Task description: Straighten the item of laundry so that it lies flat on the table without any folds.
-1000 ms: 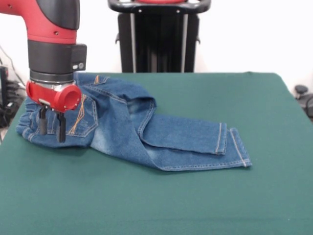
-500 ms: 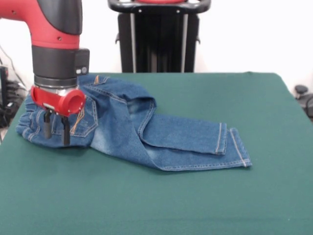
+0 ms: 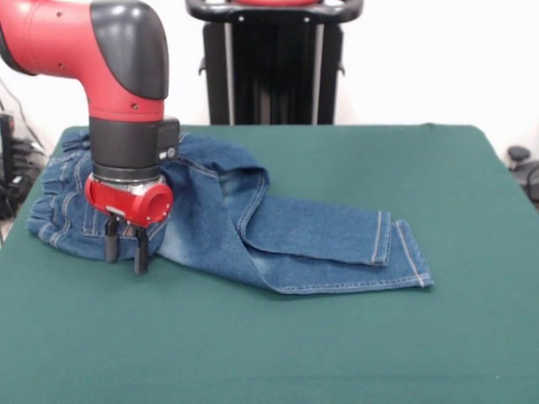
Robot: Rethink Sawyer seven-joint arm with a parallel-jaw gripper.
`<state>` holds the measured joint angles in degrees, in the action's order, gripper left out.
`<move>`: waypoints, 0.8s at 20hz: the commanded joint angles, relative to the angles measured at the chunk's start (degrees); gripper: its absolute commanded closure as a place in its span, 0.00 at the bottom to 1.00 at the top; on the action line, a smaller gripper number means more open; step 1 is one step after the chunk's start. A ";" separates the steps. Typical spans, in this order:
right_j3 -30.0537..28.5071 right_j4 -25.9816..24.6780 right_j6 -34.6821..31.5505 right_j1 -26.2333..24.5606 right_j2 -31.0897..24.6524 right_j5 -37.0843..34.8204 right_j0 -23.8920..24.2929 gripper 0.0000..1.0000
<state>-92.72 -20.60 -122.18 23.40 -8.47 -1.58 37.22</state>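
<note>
The item of laundry, a small pair of blue denim jeans [image 3: 286, 236], lies on the dark green table [image 3: 295, 353]. Its gathered waistband is at the left. Its legs run to the right, one lying over the other, with hems at the right end. A raised fold sits near the crotch [image 3: 246, 181]. My gripper [image 3: 126, 251] hangs from the red and black arm over the jeans' near edge, by the pocket area. Its two black fingers [image 3: 141, 257] stand apart with nothing between them, tips close to the cloth and table. The arm hides one back pocket.
The black pedestal [image 3: 274, 63] stands at the table's far side. A dark object [image 3: 520, 158] sits beyond the table's right edge, and cables lie off the left edge [image 3: 13, 160].
The arm has moved right and toward the near edge of the jeans, from over the waistband end to the pocket area. The jeans have not visibly shifted. The fingers stay apart.
</note>
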 commanded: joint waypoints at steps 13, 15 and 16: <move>-12.87 5.57 -7.93 7.30 4.26 -5.74 -5.42 0.00; -13.19 5.63 -7.31 8.20 4.18 -6.69 -5.01 0.00; -13.14 5.66 -7.13 8.29 4.08 -6.84 -4.85 0.00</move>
<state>-99.57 -17.98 -122.18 30.25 -3.83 -0.53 34.14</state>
